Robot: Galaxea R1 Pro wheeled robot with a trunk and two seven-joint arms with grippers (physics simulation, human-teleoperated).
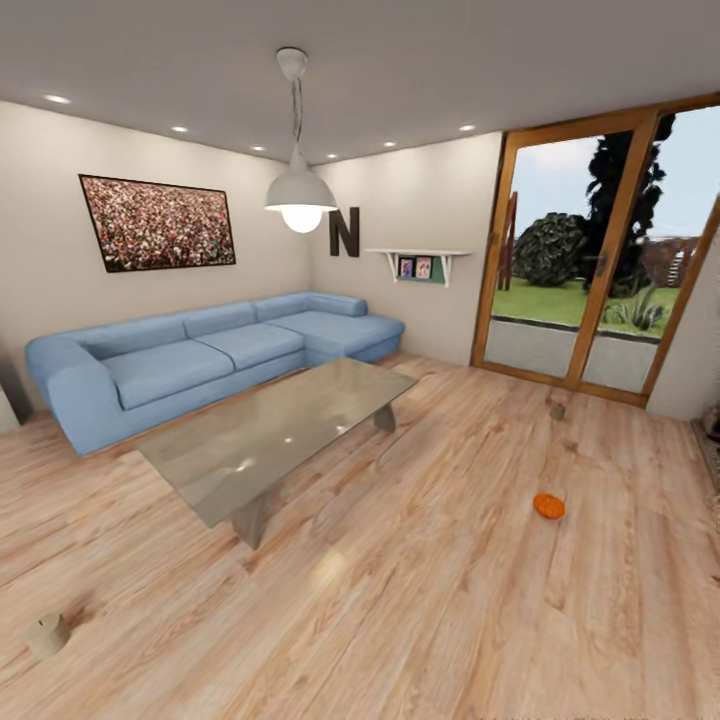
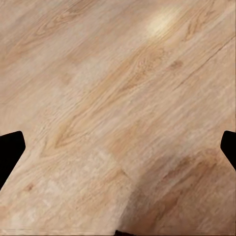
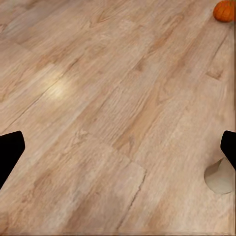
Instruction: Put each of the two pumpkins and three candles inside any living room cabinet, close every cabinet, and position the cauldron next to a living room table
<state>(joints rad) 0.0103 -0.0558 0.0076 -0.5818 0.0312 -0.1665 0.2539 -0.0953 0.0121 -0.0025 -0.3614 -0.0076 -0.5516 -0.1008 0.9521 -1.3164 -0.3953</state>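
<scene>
Two candles lay on the pale wood floor in front of you: one near at the far left, the other far off to the right by the glass doors. You had one pumpkin sitting on the bare planks right of centre, well apart from both candles, and it showed as well at the edge of your right wrist view, where a candle also stood beside one fingertip. Your grey-topped table stood in the middle of the room, with the blue sofa behind it along the left wall, a framed picture above and a white lamp hanging over it. Both claws, left and right, were released, fingertips spread wide over bare floor.
</scene>
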